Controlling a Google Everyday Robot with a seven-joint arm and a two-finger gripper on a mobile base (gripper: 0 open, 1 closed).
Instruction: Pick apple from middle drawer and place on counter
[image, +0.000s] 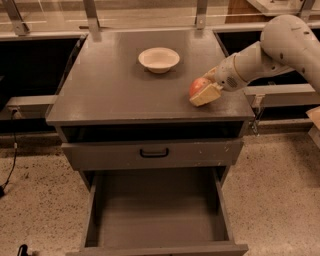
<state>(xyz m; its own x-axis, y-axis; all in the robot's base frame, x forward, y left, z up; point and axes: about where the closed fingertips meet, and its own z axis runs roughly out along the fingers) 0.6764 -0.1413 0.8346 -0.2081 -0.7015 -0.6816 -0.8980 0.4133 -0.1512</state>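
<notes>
Now the hand (206, 91) releases the apple (198, 86) at the front right corner of the worktop (110, 95), near the white bowl (159, 59); below, the middle drawer (155, 215) stands open.

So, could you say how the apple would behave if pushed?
Released by the hand near the counter's corner, the apple is round, so it would probably roll. The counter is flat and rimless, so it might roll off. It kept its shape in the grip, so it is likely firm.
</notes>
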